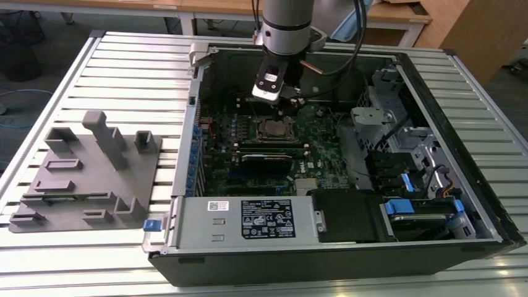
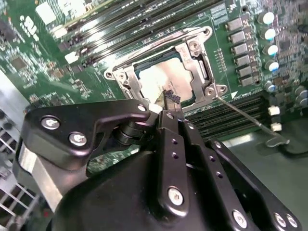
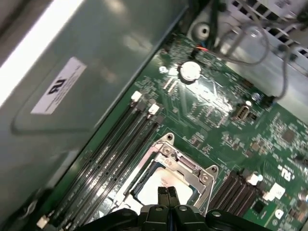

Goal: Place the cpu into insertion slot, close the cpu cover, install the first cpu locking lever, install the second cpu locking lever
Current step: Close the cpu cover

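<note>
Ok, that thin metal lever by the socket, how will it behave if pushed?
Likely springy, not floppy: the lever is a thin metal rod. It probably pivots at its end near the cpu cover rather than sliding. Its smooth, shiny shaft may slip.

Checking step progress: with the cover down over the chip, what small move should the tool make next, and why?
Probably slide the tool sideways to the free locking lever: the cpu cover lies flat over the cpu, the tool's shut tips hover above it holding nothing, and that lever sticks out unlatched.
</note>
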`<action>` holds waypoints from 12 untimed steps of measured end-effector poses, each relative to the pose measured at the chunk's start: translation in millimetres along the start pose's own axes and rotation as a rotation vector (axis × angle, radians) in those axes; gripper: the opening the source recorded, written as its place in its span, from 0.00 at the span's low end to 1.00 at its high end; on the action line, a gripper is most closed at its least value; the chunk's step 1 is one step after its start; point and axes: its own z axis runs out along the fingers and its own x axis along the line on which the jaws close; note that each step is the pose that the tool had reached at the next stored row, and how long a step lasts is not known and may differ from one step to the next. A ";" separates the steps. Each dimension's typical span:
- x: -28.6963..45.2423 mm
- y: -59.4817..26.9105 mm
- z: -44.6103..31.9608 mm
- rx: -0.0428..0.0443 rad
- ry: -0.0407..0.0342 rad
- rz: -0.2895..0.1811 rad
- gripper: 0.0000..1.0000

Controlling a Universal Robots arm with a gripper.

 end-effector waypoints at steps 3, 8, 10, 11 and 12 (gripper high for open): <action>0.0 0.0 0.2 -0.0019 0.0030 -0.049 0.11; 0.0 0.0 0.5 -0.0050 0.0085 -0.140 0.11; 0.0 0.0 0.7 -0.0063 0.0107 -0.176 0.11; 0.0 0.0 0.8 -0.0070 0.0118 -0.195 0.11; 0.0 0.0 0.9 -0.0076 0.0129 -0.213 0.11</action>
